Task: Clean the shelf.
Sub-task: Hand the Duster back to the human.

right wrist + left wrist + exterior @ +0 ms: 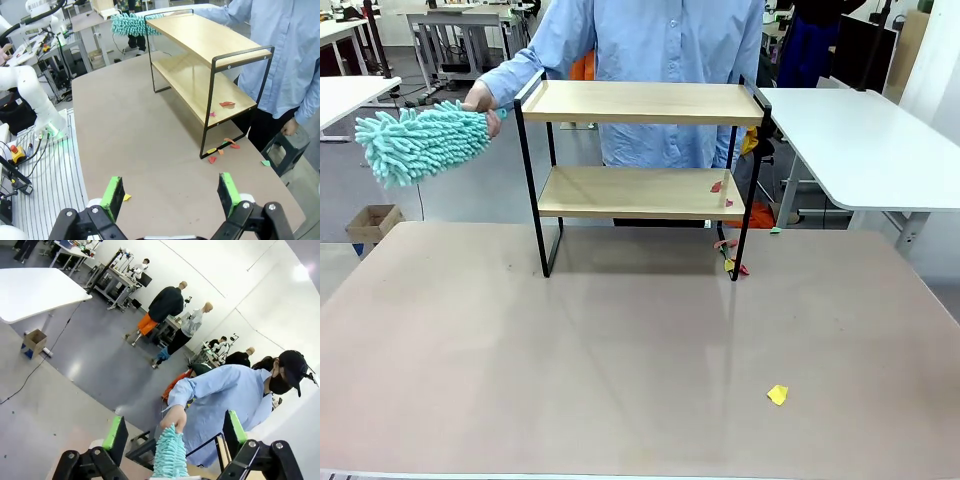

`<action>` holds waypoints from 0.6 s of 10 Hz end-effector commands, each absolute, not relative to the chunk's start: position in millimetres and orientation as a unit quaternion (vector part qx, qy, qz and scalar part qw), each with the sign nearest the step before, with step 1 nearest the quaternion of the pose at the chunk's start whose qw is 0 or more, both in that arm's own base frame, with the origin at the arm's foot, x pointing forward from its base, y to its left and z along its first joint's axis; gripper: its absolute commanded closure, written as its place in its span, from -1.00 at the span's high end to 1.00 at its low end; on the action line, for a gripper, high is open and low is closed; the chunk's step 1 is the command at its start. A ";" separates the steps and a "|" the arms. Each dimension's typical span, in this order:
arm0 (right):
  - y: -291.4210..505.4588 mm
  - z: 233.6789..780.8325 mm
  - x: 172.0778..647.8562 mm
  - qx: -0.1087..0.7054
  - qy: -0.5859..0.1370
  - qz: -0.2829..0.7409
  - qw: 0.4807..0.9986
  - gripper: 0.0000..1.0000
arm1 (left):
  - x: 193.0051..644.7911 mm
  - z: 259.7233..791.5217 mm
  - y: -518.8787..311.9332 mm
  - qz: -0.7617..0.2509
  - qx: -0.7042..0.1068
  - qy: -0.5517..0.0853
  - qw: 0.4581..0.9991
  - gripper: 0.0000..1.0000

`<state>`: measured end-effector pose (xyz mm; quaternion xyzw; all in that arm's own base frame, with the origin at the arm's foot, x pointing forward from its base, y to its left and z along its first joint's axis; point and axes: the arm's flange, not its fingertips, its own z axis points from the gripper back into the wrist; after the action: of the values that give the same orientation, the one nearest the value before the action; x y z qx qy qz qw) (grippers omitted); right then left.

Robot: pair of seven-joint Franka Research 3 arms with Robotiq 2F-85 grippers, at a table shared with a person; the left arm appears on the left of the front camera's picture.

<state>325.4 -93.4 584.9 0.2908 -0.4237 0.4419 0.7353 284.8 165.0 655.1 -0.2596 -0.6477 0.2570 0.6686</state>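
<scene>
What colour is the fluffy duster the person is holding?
The duster is light turquoise, a minty blue-green. It shows best in the front view.

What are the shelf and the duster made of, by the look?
Shelf: two boards that look like light wood or wood-look laminate, with pale grain and a matte finish, in a thin black frame, likely painted metal given the slim straight bars. Duster: a teal head of thick soft noodle-like strands, probably chenille microfibre, held in the person's hand.

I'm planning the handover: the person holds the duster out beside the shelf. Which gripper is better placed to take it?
Left, probably. The duster hangs beyond the left gripper's open fingers, held by the person's hand. The right gripper is open over the table, far from it.
</scene>
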 end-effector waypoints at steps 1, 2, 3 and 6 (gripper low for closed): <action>-95.2 586.2 326.1 0.286 -0.431 0.450 0.728 1.00 | 288.3 654.8 158.5 0.251 -0.260 -0.647 0.671 1.00; -95.2 586.2 326.1 0.286 -0.431 0.450 0.728 1.00 | 288.3 654.8 158.5 0.251 -0.260 -0.647 0.671 1.00; -95.2 586.2 326.1 0.286 -0.431 0.450 0.728 1.00 | 288.3 654.8 158.5 0.251 -0.260 -0.647 0.671 1.00; -95.2 586.2 326.1 0.286 -0.431 0.450 0.728 1.00 | 288.3 654.8 158.5 0.251 -0.260 -0.647 0.671 1.00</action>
<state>325.3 -93.4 584.9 0.2908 -0.4237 0.4419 0.7353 287.5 159.4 654.7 -0.2610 -0.6457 0.2517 0.6720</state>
